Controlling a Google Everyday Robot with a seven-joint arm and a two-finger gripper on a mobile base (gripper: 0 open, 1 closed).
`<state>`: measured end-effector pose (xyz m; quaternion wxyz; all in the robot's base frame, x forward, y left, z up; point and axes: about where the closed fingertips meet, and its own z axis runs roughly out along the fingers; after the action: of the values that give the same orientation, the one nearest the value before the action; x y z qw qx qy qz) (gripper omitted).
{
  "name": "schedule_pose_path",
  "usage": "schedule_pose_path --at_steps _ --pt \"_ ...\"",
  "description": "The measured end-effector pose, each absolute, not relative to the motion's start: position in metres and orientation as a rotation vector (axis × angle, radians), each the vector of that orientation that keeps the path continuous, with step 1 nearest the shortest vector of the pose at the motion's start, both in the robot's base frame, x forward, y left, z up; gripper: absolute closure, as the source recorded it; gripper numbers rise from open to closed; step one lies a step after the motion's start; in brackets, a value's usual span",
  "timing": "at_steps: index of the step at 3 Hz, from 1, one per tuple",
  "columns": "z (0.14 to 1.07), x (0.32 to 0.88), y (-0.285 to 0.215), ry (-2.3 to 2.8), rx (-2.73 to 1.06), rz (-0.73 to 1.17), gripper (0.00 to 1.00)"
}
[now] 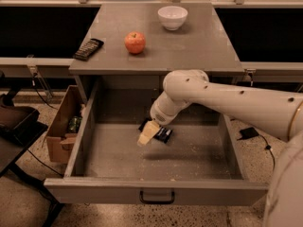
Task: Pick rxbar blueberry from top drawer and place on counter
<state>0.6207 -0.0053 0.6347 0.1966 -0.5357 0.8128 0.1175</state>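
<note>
The drawer [199, 160] stands pulled out below the table [208, 46]. It is a deep grey box with a speckled floor, straight walls and a dark metal pull handle [157, 197] on its front. The only loose thing in it is the bar [163, 135], a small flat rectangle in a dark wrapper with pale lettering. The bar lies on the floor a little toward 12 o'clock from the drawer's middle.

The tool [147, 134] hangs inside the drawer at the end of a smooth white rounded arm [227, 98] that comes in from 3 o'clock. Its tan tip points down toward 7 o'clock. The bar sits at the tool's 3 o'clock, right against it, and the tool covers the bar's middle. Whether the tool touches the bar cannot be told, but it is spread open and does not pinch the bar.

The table is a flat, matte grey top. A white round bowl [172, 17] stands on it toward 1 o'clock, and nothing can be made out inside it. An apple [135, 42], red-orange and glossy, stands toward 8 o'clock of the centre. A black ridged remote [88, 48] lies at the 9 o'clock edge.

On the floor at the drawer's 9 o'clock, just beside its wall, stands an open cardboard box [59, 136]. It holds a dark greenish thing that cannot be identified.
</note>
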Motion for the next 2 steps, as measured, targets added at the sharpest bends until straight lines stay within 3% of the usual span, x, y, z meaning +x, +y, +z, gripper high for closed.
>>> schedule_pose_path --at_steps 2 --pt "0.595 0.627 -0.007 2.321 -1.524 0.311 0.0"
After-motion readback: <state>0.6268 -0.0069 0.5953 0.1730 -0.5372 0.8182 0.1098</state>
